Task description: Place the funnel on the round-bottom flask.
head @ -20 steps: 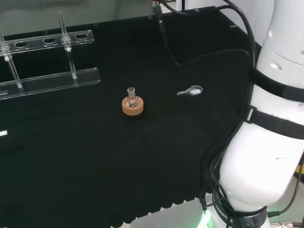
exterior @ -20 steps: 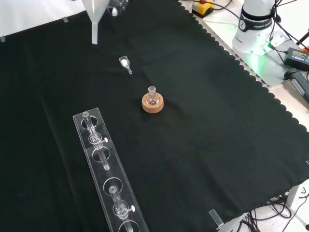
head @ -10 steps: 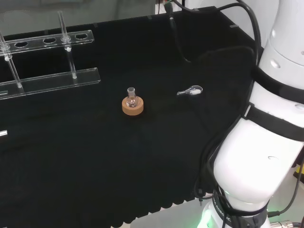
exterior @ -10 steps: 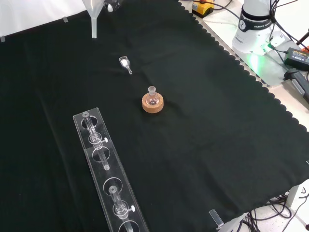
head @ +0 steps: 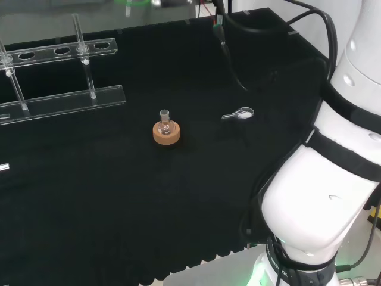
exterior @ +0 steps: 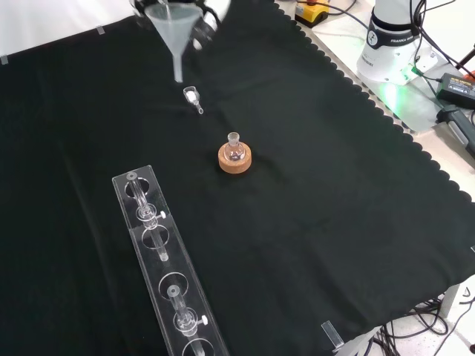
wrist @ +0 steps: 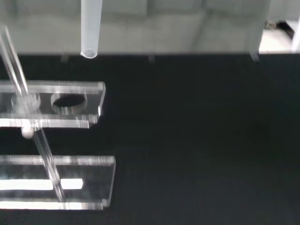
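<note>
My hand (exterior: 204,22): at the far edge of the cloth in the front view, up off the bench, mostly cut by the view's top; dark fingers curl round the cone of the funnel (exterior: 175,30), so I am gripping it.
Funnel: held upright in my grasp, wide mouth up, stem pointing straight down; in the wrist view the stem's open tip (wrist: 89,29) hangs in free air above the cloth.
Round-bottom flask (exterior: 235,148): on its cork ring (exterior: 234,158), nearer the camera than my hand in the front view and a little right of it, well apart, neck upright and open.
Small scoop (exterior: 193,97): lies on the cloth just below the funnel's stem tip in the front view, between my hand and the flask.
Clear rack (exterior: 167,274): well away from my hand, toward the front view's lower left; in the wrist view its end (wrist: 56,101) lies beyond the stem.
Open room: bare black cloth (exterior: 319,185) all round the flask.
</note>
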`<state>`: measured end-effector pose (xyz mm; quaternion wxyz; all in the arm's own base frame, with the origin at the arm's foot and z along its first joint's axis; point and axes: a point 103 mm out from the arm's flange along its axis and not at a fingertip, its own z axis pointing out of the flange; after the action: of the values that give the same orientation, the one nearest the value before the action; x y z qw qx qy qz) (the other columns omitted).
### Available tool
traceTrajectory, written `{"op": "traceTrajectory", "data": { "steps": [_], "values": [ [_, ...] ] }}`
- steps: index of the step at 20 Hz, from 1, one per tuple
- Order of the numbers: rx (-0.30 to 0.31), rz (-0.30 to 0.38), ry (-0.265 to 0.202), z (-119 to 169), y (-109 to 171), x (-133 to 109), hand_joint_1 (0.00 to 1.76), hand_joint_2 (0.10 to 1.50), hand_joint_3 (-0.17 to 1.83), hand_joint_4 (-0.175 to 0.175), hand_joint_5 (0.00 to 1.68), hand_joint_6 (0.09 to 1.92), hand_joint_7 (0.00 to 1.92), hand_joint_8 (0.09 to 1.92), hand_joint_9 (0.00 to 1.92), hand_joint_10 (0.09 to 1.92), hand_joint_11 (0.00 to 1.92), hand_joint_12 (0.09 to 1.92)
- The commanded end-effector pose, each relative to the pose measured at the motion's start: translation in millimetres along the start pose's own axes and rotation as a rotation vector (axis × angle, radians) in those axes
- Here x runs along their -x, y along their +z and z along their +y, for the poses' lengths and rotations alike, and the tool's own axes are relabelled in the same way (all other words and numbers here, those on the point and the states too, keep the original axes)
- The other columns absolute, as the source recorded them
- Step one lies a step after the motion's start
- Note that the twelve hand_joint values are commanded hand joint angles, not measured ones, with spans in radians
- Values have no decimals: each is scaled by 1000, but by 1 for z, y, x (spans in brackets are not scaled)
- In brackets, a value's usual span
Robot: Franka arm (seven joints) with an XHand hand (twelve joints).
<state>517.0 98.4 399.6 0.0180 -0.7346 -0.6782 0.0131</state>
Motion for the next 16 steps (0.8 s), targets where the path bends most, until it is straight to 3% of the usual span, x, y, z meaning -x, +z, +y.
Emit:
{"op": "traceTrajectory", "data": {
  "steps": [1, 7, 11, 16],
  "values": [
    [-91, -48, 39, -19, 47, 13, 971, 1174, 159, -1, 745, 1408, 1106, 1587, 1631, 1268, 1825, 1026],
    [-83, -102, 54, -29, 75, 19, 969, 1171, 165, 3, 746, 1408, 1110, 1580, 1630, 1268, 1825, 1036],
    [-93, -109, 85, -32, 99, 39, 969, 1170, 169, 3, 746, 1409, 1110, 1578, 1629, 1268, 1823, 1040],
    [-130, -101, 77, -42, 119, 45, 971, 1169, 171, 0, 746, 1410, 1111, 1577, 1628, 1268, 1822, 1041]
  ]
}}
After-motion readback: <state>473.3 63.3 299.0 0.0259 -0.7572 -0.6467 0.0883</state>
